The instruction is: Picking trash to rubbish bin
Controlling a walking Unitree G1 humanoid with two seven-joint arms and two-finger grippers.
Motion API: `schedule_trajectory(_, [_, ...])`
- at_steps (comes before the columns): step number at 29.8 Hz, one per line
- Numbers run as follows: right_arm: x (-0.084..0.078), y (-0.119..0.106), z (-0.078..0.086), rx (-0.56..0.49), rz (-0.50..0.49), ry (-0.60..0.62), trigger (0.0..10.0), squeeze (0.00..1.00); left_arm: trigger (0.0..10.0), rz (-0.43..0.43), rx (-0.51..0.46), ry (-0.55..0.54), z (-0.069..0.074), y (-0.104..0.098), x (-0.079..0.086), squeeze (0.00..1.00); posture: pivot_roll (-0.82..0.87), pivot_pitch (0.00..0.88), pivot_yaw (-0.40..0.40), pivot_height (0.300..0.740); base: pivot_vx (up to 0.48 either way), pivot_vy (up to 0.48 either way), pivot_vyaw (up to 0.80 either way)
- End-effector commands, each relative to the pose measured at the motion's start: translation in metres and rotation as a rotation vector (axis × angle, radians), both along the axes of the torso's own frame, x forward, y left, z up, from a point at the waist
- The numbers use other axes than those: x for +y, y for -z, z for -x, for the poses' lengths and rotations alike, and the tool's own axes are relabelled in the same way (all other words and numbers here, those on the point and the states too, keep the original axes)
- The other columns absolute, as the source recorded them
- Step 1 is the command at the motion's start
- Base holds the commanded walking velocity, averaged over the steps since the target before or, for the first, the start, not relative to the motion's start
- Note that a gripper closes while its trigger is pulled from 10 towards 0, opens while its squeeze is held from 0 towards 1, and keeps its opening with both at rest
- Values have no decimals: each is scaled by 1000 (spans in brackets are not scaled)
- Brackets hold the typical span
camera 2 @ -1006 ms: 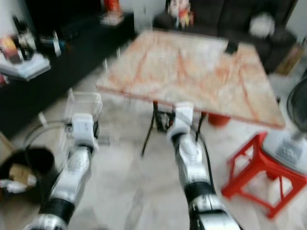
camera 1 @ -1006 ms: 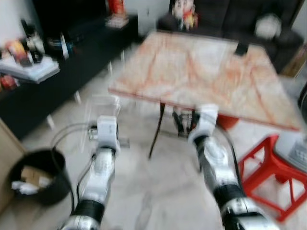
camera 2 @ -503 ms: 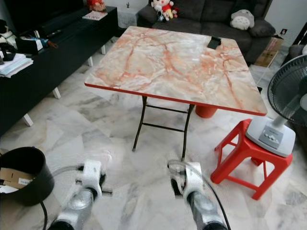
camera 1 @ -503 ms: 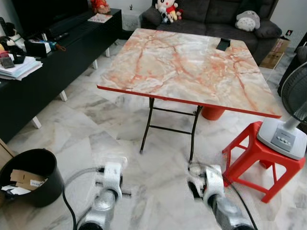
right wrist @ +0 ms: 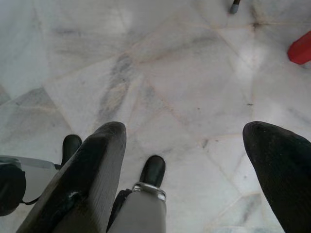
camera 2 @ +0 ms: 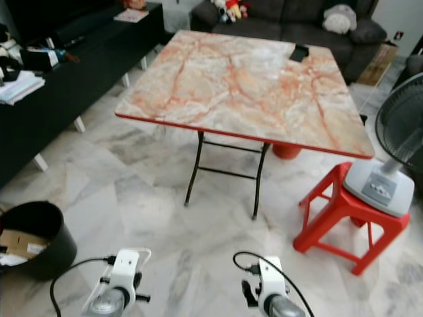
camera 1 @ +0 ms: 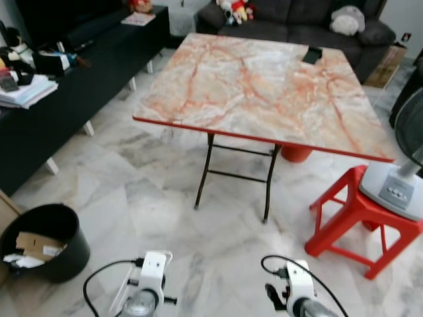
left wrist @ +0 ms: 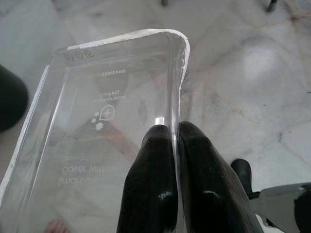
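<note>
A black round rubbish bin [camera 1: 43, 243] stands on the floor at my left, with cardboard and paper inside. My left gripper [left wrist: 173, 132] is shut on the rim of a clear plastic packaging tray [left wrist: 97, 121] with faint printed text, held over the marble floor. My right gripper [right wrist: 187, 133] is open above bare floor, nothing between its fingers. Both arms hang low; their wrists [camera 1: 151, 272] [camera 1: 296, 282] show at the bottom edge of the eye views.
Ahead stands a marble-topped folding table [camera 1: 264, 86] with a small black object [camera 1: 311, 55] on its far side. A red stool [camera 1: 360, 218] carrying a fan [camera 1: 396, 188] is at the right. A black low cabinet [camera 1: 59, 112] runs along the left.
Both arms have dropped from chest height to the bottom of the view. The clear tray stays in the left gripper. The camera has shifted and the picture has sharpened.
</note>
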State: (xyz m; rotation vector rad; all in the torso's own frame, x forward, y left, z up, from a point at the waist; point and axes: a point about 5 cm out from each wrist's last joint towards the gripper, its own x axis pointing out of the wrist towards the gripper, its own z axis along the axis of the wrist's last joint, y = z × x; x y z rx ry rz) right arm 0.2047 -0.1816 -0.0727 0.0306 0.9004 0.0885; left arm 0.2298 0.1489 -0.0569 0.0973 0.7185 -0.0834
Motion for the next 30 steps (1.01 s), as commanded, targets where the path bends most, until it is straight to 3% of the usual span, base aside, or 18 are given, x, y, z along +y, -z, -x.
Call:
schedule_trajectory(1, [1, -1, -2, -2, 8, -1, 10000, 0, 10000, -9, 6, 10, 1, 1, -1, 0, 40, 61, -66, 740, 0, 0, 0])
schedule_trajectory(9, [5, -2, -4, -12, 18, -18, 10000, 0, 10000, -14, -6, 10, 0, 0, -2, 0, 39, 59, -66, 740, 0, 0, 600])
schedule_trajectory(30, [-2, -1, -2, -8, 62, 9, 10000, 0, 10000, -13, -21, 1, 0, 0, -4, 0, 38, 31, -61, 740, 0, 0, 800])
